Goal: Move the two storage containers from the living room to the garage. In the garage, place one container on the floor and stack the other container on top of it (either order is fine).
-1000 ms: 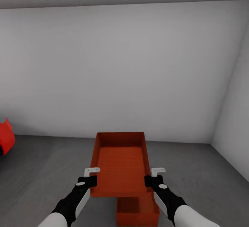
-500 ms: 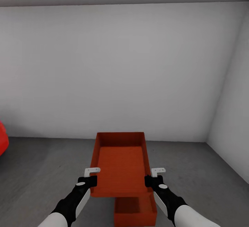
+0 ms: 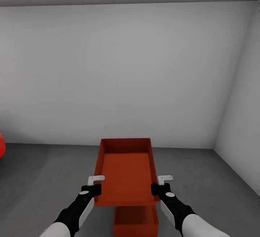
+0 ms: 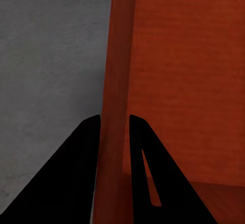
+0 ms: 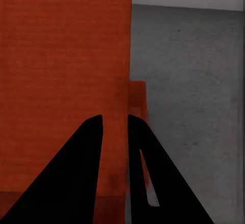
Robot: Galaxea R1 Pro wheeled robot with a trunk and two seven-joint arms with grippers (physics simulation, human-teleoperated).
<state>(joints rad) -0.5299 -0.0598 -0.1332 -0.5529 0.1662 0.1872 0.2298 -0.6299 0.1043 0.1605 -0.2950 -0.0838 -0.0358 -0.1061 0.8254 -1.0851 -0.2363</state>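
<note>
held container (image 3: pixel 126 172), head view, second container (image 3: pixel 135 220) beneath

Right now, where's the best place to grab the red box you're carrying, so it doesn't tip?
Probably the two long side walls, one gripper coming from each side, as now. The held container is open-topped with thin upright walls, so the left gripper pinches the left wall and the right gripper the right wall. Matching grips keep it level above the other container on the floor.
</note>
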